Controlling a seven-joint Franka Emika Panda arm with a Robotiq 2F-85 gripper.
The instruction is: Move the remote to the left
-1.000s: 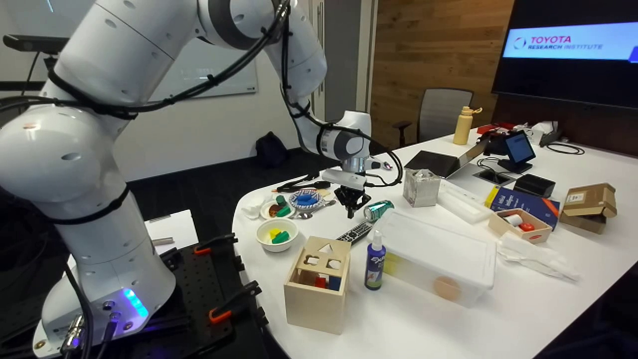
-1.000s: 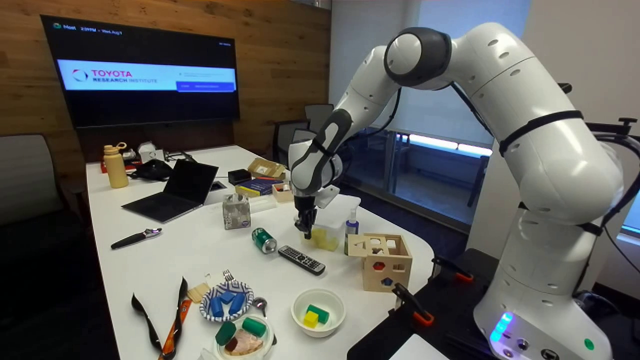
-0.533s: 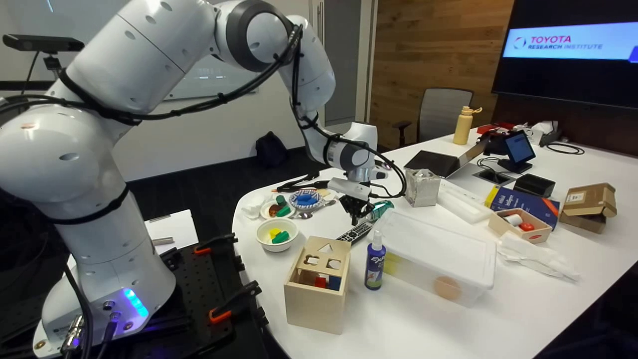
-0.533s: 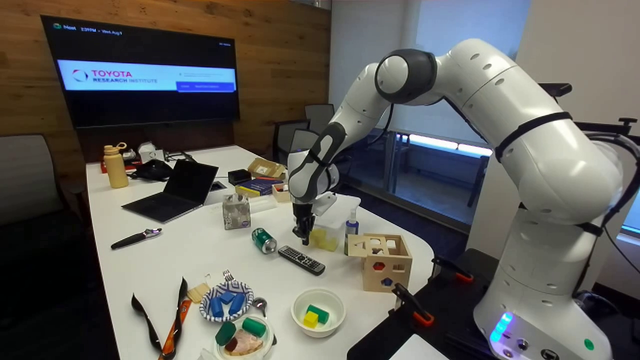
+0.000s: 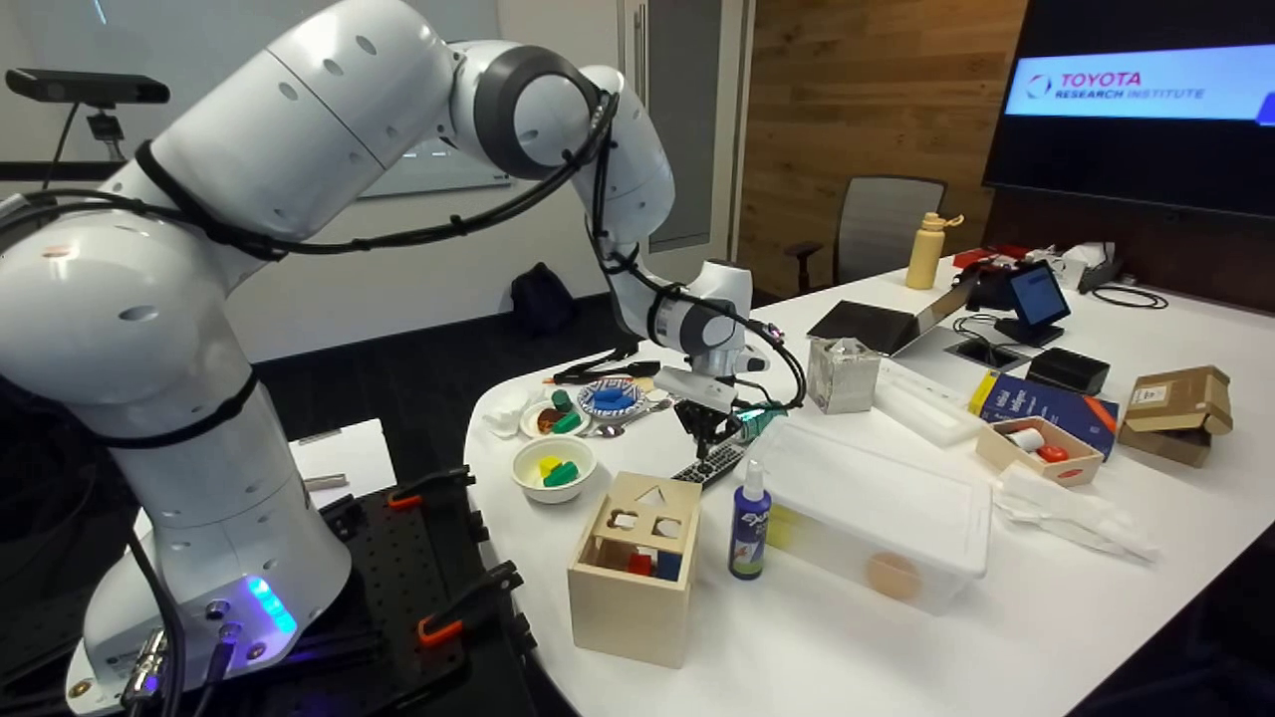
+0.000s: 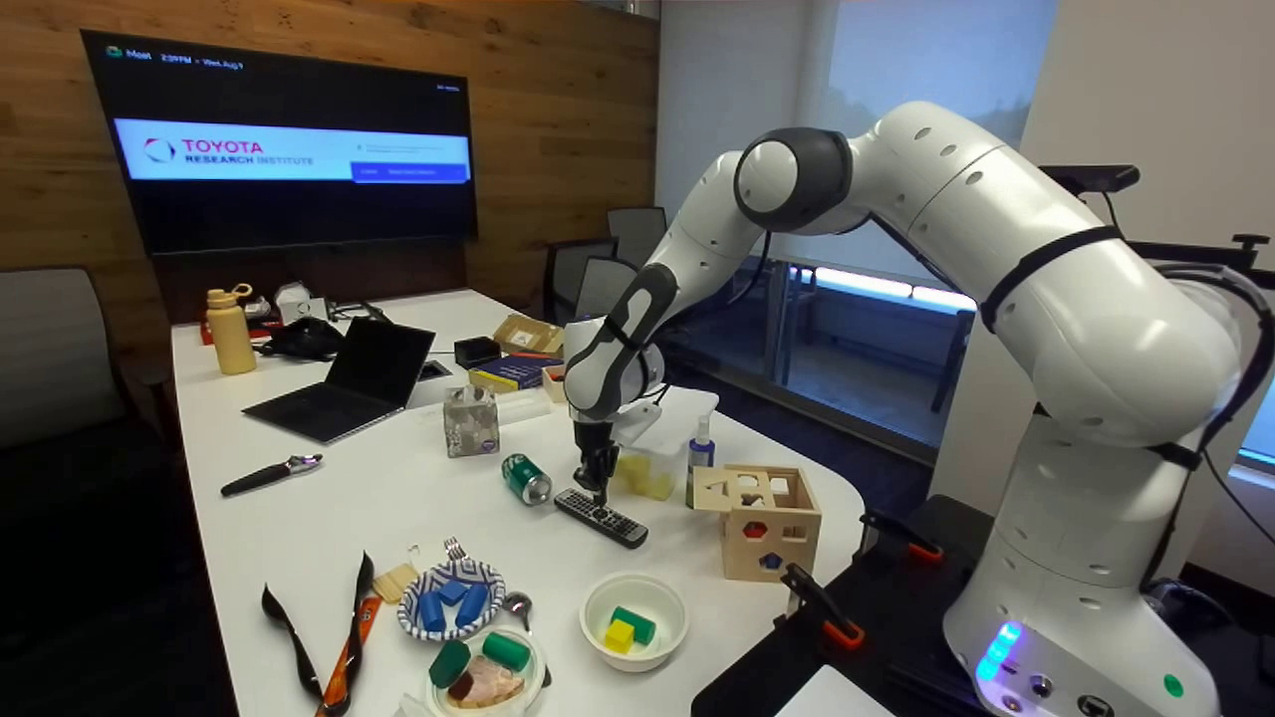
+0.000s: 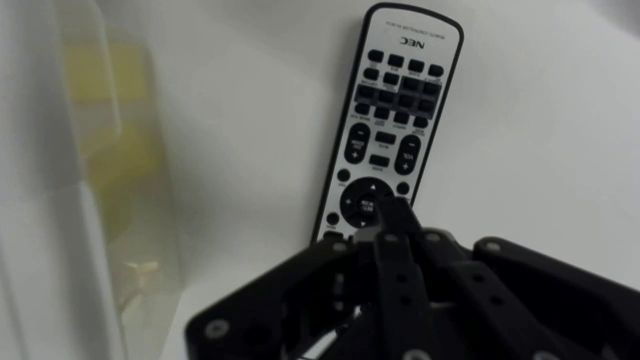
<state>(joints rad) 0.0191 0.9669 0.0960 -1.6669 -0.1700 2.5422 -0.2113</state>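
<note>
Near the lidded plastic bin [image 5: 867, 498], the remote [image 7: 387, 125] is lying flat on the white table [image 6: 398, 518]. Beside the bin, the gripper [image 6: 600, 498] is pointing down over the remote's round button, its jaws sitting closed together; I am not making out whether its tips are touching. A green can [image 6: 525, 480] is lying near the bin, and a blue spray bottle [image 5: 749, 533] is standing just beside the bin

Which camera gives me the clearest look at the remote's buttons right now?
The wrist view: the remote appears large there, its NEC lettering and VOL key readable, though the gripper hides its lower end. Both exterior views show both ends, but small, with the gripper's tip in front of part and the button labels unreadable.
</note>
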